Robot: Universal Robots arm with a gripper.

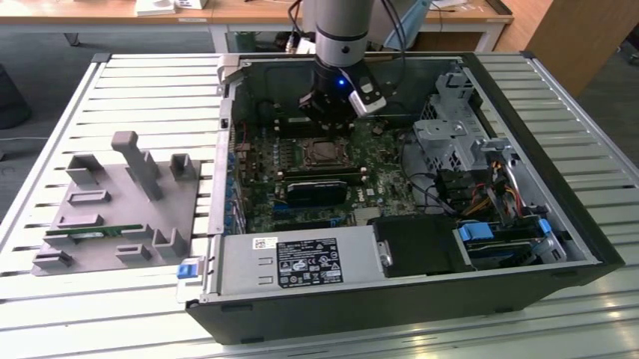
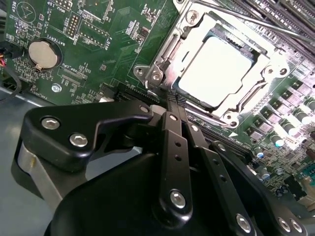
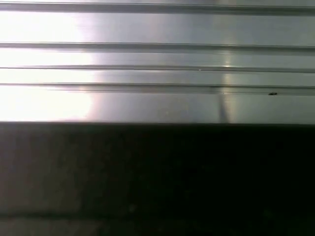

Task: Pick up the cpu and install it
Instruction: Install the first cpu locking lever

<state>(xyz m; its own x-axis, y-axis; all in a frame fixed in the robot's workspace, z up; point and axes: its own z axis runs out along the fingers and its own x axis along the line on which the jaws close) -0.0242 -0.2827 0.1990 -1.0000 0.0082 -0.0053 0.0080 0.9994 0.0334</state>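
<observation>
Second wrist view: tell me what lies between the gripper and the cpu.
In the second wrist view, only the socket's metal frame and a strip of green motherboard lie between the gripper and the cpu, which sits in the socket.

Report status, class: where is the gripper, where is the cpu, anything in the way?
Gripper shut, empty, just beside the socket. Cpu seated in the socket frame on the motherboard. Nothing lying over the cpu.
</observation>
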